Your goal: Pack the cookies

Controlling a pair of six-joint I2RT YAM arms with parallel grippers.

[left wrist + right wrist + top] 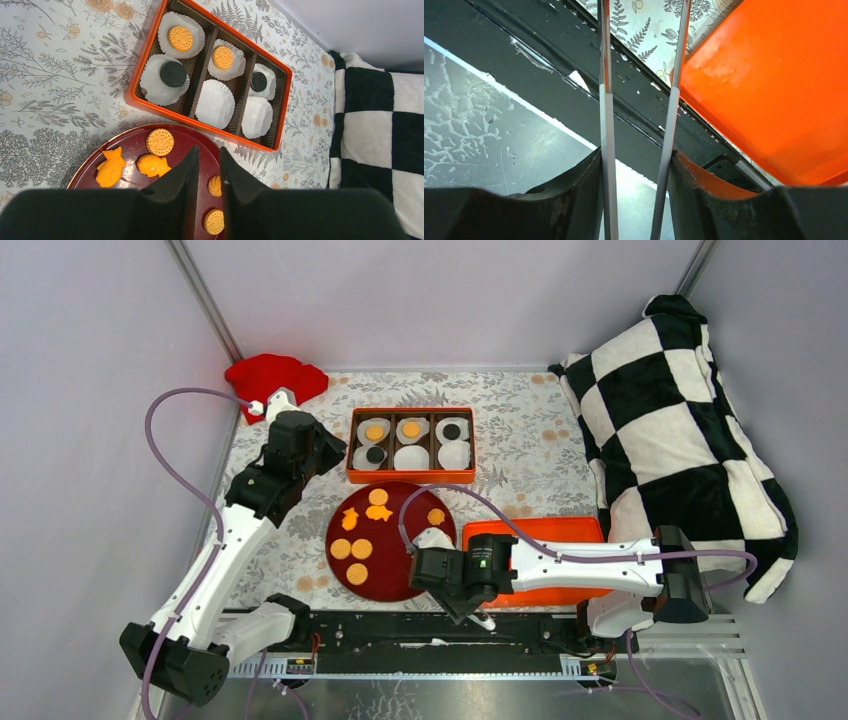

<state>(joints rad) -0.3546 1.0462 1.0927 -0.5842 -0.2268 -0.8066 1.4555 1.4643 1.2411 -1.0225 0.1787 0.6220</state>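
The cookies are split between two places. Several orange ones (357,574), round and fish-shaped (110,166), lie on the dark red plate (385,570). Two orange cookies (180,38) and two black ones (173,74) sit in white paper cups in the orange box (410,479); two cups (215,103) are empty. My left gripper (325,455) hangs just left of the box. In the left wrist view the left gripper (209,149) is nearly closed and empty. My right gripper (636,155) is shut on white tongs (607,120) and points down over the near rail.
An orange lid (560,560) lies under my right arm, right of the plate. A red cloth (275,375) sits at the far left corner. A black-and-white checked pillow (680,440) fills the right side. The black rail (400,630) runs along the table's near edge.
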